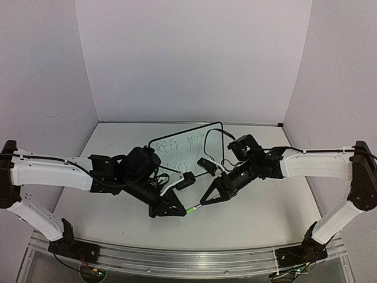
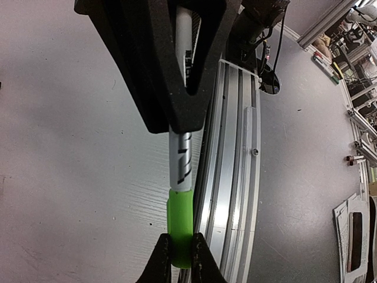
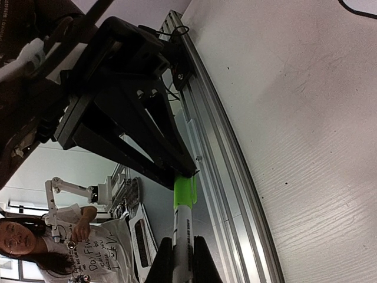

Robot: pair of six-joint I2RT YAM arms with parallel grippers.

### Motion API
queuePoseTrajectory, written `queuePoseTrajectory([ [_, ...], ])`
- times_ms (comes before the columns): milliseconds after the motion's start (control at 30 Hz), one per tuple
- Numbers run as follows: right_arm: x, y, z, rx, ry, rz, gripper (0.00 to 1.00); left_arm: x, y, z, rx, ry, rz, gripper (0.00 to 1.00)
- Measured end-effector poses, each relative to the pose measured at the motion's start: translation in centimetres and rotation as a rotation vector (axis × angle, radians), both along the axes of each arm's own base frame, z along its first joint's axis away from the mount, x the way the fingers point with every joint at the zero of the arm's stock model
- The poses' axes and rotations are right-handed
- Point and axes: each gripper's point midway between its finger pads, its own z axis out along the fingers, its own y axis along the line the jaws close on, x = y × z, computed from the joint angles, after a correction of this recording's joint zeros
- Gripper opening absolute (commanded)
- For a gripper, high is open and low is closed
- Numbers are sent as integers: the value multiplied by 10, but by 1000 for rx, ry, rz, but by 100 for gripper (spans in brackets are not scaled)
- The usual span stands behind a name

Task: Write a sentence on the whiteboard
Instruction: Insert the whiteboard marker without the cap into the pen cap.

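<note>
The whiteboard point(image 1: 194, 137) lies on the table behind both arms, partly hidden by them. The sentence point(image 1: 179, 143) shows on it as green handwriting; I read "keep going" on the top line, and the lower line is mostly covered. A white marker point(image 1: 198, 206) with a green cap point(image 1: 191, 209) is held level between the grippers, above the table in front of the board. My left gripper point(image 1: 184, 210) is shut on the green cap point(image 2: 180, 224). My right gripper point(image 1: 204, 203) is shut on the marker's white body point(image 3: 182, 236). The cap point(image 3: 185, 191) is seated on the marker.
An aluminium rail point(image 1: 177, 259) runs along the table's near edge, just below the grippers. White walls enclose the table on three sides. Black cables point(image 1: 215, 132) loop over the board. A person point(image 3: 23, 239) stands beyond the near edge in the right wrist view.
</note>
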Motion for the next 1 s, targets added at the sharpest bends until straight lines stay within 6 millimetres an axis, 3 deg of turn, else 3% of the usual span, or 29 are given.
queuePoseTrajectory([
  [500, 0, -3, -4, -30, 3, -6, 0, 1, -8, -3, 57, 5, -41, 0],
  [667, 5, -2, -4, -43, -47, -34, 5, 5, -7, -6, 68, -16, -28, 0],
  [867, 29, -4, -1, -84, -225, -149, 34, 16, 0, -10, 12, -78, 59, 0],
  [1000, 65, -25, 10, -106, -319, -299, 55, 14, 18, -19, 12, -55, 123, 0],
])
